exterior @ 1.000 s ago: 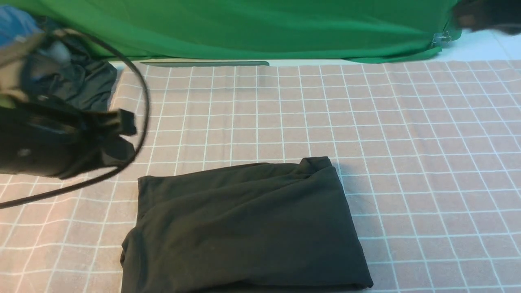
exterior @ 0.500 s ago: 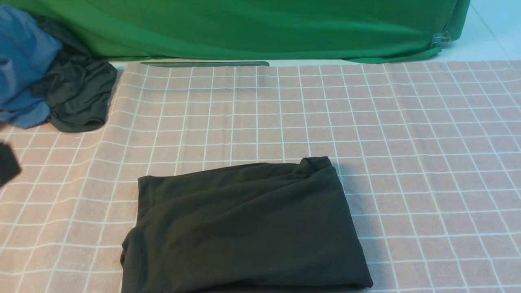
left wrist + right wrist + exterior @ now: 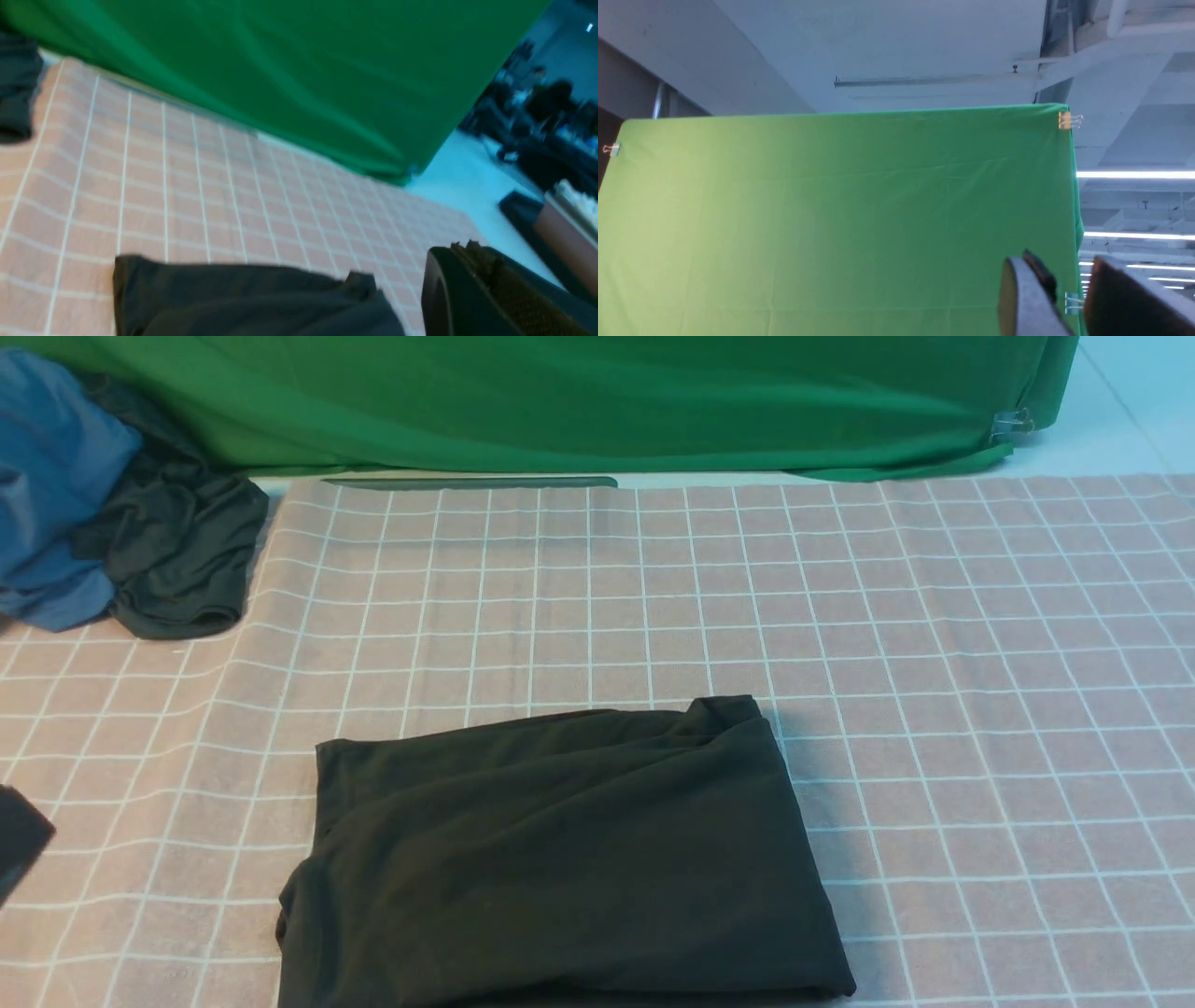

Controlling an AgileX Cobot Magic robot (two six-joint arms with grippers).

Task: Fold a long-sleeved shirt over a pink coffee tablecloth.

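Observation:
The long-sleeved shirt lies folded into a black rectangle on the pink coffee tablecloth, at the near middle; its print and label are hidden. In the left wrist view the shirt sits beside my left gripper, whose jaws are pressed together with nothing between them. Only a dark corner of the left arm shows at the left edge of the front view. My right gripper is raised clear of the table, facing the green backdrop; a gap shows between its fingers and it holds nothing.
A blue garment and a dark grey-green garment are heaped at the far left corner. The green backdrop cloth hangs along the far edge of the table, held by clips.
The left arm has pulled back out of the front view towards the near left edge, uncovering the heaped garments. The dark blur of the right arm at the top right is gone. The shirt has not moved.

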